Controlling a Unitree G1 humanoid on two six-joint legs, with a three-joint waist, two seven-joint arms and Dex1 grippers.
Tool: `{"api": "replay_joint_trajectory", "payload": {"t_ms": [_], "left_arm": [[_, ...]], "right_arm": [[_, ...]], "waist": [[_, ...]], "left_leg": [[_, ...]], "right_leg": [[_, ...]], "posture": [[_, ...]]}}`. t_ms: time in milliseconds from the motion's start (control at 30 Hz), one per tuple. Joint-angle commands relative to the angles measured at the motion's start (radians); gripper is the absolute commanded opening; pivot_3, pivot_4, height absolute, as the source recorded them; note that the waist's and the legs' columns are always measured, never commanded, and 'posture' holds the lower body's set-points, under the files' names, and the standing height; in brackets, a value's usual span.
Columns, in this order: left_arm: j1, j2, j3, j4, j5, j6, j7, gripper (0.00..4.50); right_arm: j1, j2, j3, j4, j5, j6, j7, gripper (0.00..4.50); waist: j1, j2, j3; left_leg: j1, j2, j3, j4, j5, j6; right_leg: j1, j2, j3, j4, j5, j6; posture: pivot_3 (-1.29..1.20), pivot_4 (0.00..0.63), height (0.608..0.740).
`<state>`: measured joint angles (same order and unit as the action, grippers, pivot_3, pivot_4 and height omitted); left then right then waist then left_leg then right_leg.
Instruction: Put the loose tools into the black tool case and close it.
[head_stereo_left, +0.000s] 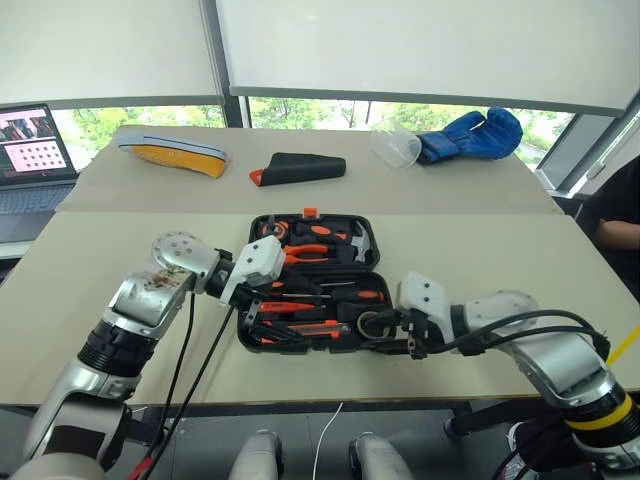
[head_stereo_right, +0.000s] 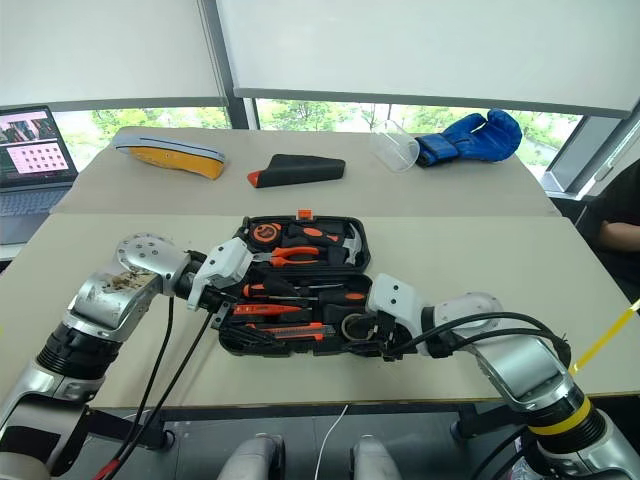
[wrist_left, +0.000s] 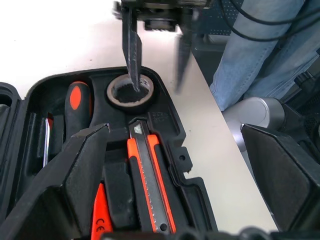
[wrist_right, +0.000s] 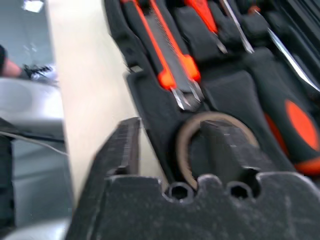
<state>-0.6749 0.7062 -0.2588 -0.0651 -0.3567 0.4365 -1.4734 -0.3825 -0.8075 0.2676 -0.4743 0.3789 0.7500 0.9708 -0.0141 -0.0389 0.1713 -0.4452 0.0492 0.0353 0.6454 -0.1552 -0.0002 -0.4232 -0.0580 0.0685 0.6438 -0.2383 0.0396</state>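
Though lidded, black tool case (head_stereo_left: 310, 285) agape.

Both arms reach inward, wrists bent toward each other. Left gripper (head_stereo_left: 262, 318) angled down, fingers spread wide, holding nothing. Right gripper (wrist_left: 156, 62) angled down toward the left one, fingers (wrist_left: 132, 50) parted, one lowered.

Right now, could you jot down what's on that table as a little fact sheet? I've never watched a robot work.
case: black tool case lies open on the near table
tape: tape roll sits in its round slot at the case's corner
knife: utility knife lies in its slot beside the tape
right gripper: open, one finger inside the roll's hole
left gripper: open over the case's other end
behind: black pouch, blue boxing glove
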Motion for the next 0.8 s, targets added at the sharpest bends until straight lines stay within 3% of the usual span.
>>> {"api": "replay_joint_trajectory", "payload": {"t_ms": [33,100,167,233,367,467,500,600,700,800], "left_arm": [[-0.023,0.001,0.016,0.003,0.002,0.004,0.018,4.50],[-0.018,0.005,0.026,0.014,0.007,0.011,0.037,4.50],[-0.005,0.006,0.052,0.039,0.014,0.009,0.080,4.50],[0.014,-0.003,0.104,0.088,0.020,-0.021,0.152,4.00],[0.094,0.014,0.261,0.189,0.053,-0.023,0.369,2.69],[0.160,0.041,0.322,0.223,0.080,-0.078,0.432,1.60],[0.179,0.052,0.334,0.242,0.088,-0.091,0.444,1.05],[0.225,0.081,0.335,0.290,0.117,-0.132,0.447,0.09],[0.247,0.082,0.284,0.304,0.153,-0.173,0.424,0.00],[0.241,0.053,0.235,0.301,0.170,-0.169,0.411,0.00]], "right_arm": [[0.009,-0.031,-0.080,-0.043,0.036,0.013,0.006,3.93],[0.018,-0.042,-0.120,-0.050,0.058,0.025,0.005,4.40],[0.029,-0.051,-0.184,-0.049,0.100,0.055,-0.001,4.40],[0.044,-0.046,-0.265,-0.039,0.153,0.085,-0.010,4.50],[0.093,-0.040,-0.428,0.033,0.189,0.105,-0.066,3.50],[0.116,-0.048,-0.446,0.087,0.146,0.035,-0.079,2.49],[0.119,-0.045,-0.451,0.107,0.143,0.020,-0.079,2.02],[0.122,-0.051,-0.409,0.192,0.076,-0.079,-0.064,1.11],[0.099,-0.042,-0.323,0.275,-0.011,-0.193,-0.042,0.11],[0.022,0.004,-0.227,0.390,-0.101,-0.289,-0.050,0.02]], "waist": [[0.000,0.000,0.000],[0.001,0.000,0.000],[0.002,0.000,0.000],[0.002,0.000,0.000],[-0.002,0.000,0.000],[-0.009,0.000,0.000],[-0.008,0.000,0.000],[-0.002,0.000,0.000],[0.002,0.000,0.000],[0.002,0.000,0.000]], "left_leg": [[0.000,0.000,0.000,0.000,0.000,0.000],[0.000,0.000,0.000,0.000,0.000,0.000],[0.000,0.000,0.000,0.000,0.000,0.000],[0.000,0.000,0.000,0.000,0.000,0.000],[0.000,0.000,0.000,0.000,0.000,0.000],[0.002,0.001,0.000,-0.001,0.000,0.000],[0.002,0.001,0.000,-0.002,0.000,0.000],[0.002,0.001,0.000,-0.002,0.000,0.000],[0.002,0.000,0.001,-0.002,0.000,0.000],[0.001,0.000,0.003,-0.002,0.000,0.000]], "right_leg": [[0.000,0.000,0.000,0.000,0.000,0.000],[0.000,0.000,0.000,0.000,0.000,0.000],[0.000,0.000,0.000,0.000,0.000,0.000],[0.000,0.000,0.000,0.000,0.000,0.000],[0.000,0.000,0.000,0.000,0.003,0.005],[0.000,0.000,0.000,0.000,0.004,0.006],[0.000,0.000,0.000,0.000,0.004,0.005],[0.000,0.000,0.000,0.000,0.003,0.004],[0.000,-0.001,0.000,-0.001,0.000,-0.001],[0.000,-0.003,0.000,-0.002,0.001,0.000]], "posture": [[0.00,0.150,0.740],[0.00,0.150,0.740],[0.00,0.150,0.740],[0.00,0.150,0.740],[0.00,0.150,0.740],[0.00,0.150,0.740],[0.00,0.150,0.740],[0.00,0.150,0.740],[0.00,0.150,0.740],[0.00,0.150,0.740]]}}
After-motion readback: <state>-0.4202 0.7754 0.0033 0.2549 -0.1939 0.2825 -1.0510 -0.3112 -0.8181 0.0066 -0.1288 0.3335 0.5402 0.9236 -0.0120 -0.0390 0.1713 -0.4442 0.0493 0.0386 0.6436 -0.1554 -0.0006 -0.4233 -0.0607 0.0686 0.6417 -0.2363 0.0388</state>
